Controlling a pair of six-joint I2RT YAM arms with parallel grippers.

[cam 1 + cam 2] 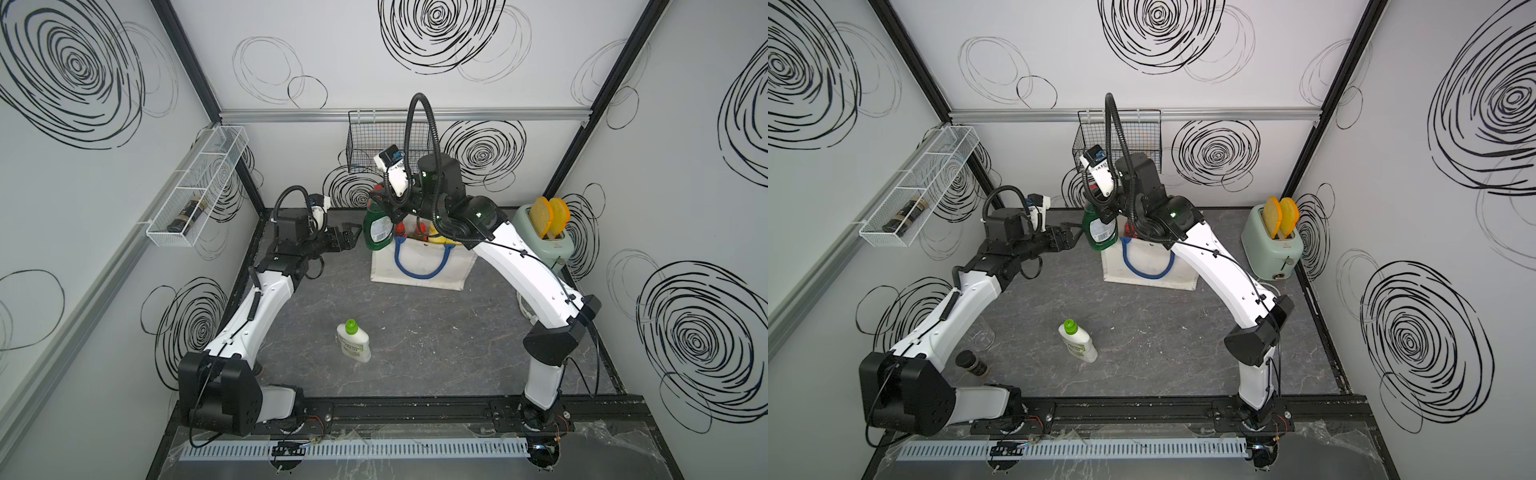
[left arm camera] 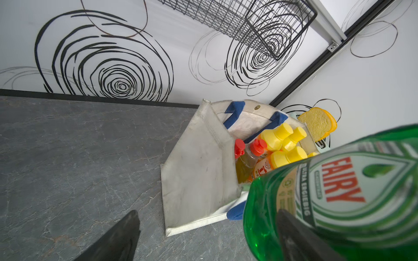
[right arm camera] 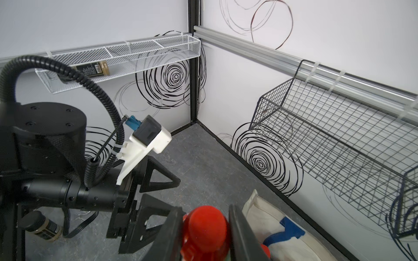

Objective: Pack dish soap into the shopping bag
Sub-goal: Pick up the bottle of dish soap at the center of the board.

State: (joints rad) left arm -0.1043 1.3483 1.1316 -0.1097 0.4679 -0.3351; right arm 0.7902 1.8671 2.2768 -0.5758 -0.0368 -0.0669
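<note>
A dark green dish soap bottle [image 1: 379, 228] [image 1: 1100, 230] [image 2: 339, 192] hangs by its red cap [image 3: 207, 228] in my right gripper [image 3: 205, 210] [image 1: 388, 208], which is shut on the cap. It hangs at the left edge of the off-white shopping bag [image 1: 424, 266] [image 1: 1150, 270] [image 2: 199, 169] [image 3: 267, 217]. Inside the bag stand yellow-capped bottles [image 2: 282, 135] and red-capped ones [image 2: 257, 146]. My left gripper [image 1: 349, 235] [image 1: 1069, 235] [image 2: 208, 217] stands wide open just left of the green bottle, holding nothing. A white bottle with a green cap [image 1: 354, 343] [image 1: 1077, 343] lies on the table in front.
A mint toaster [image 1: 544, 245] with bread slices stands right of the bag. A black wire basket [image 1: 374, 141] hangs on the back wall above it. On the left wall is a white mesh shelf [image 1: 195, 191] with a dark jar. Another dark jar [image 1: 971, 363] lies near the left arm's base.
</note>
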